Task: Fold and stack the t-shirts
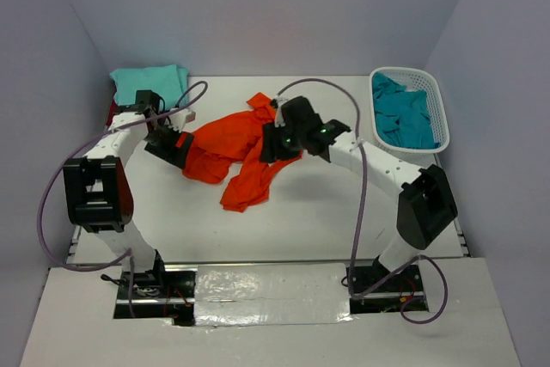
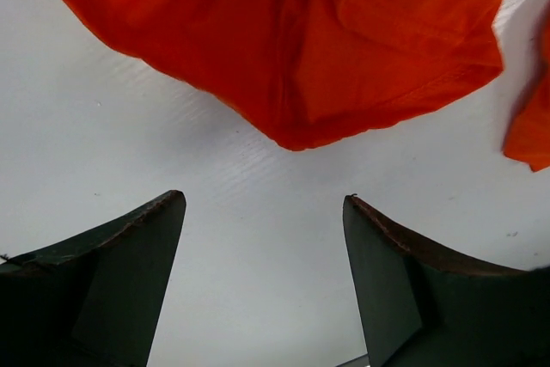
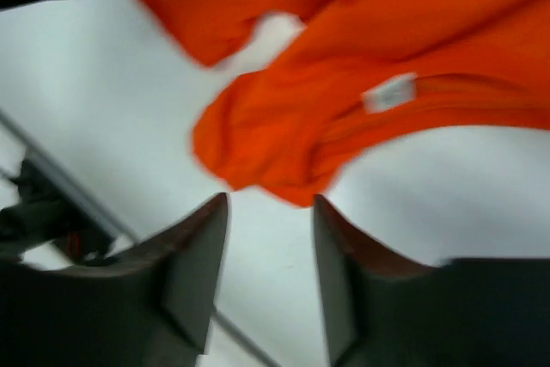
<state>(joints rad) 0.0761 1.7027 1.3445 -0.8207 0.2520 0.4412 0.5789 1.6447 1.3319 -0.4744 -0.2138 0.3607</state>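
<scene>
Two shirts appear to be finished. The mint-aqua shirt (image 1: pixel 150 83) is lying folded at the upper left of the top view. A thin strip judged to be the dark red shirt (image 1: pixel 115 102) is showing under its left side, though too little is visible to confirm its fold.

The orange shirt (image 1: pixel 236 152) is lying crumpled and unfolded at the centre of the table (image 1: pixel 301 229). The teal-blue shirt (image 1: pixel 404 118) is sitting bunched in the white mesh basket (image 1: pixel 440 118) at the upper right, not yet taken out.

The left gripper (image 2: pixel 262 204) is hovering at the left edge of the orange shirt. Its jaws are standing wide apart over bare table, with the cloth just beyond the tips. The right gripper (image 3: pixel 268 204) is hanging over the shirt's right part. In its blurred wrist view the jaws are parted with nothing between them, and the collar label (image 3: pixel 388 92) is showing just beyond. Neither gripper is grasping anything.

By this reading, roughly half the task is outstanding: spreading, folding and stacking the orange shirt, then the teal-blue one.
</scene>
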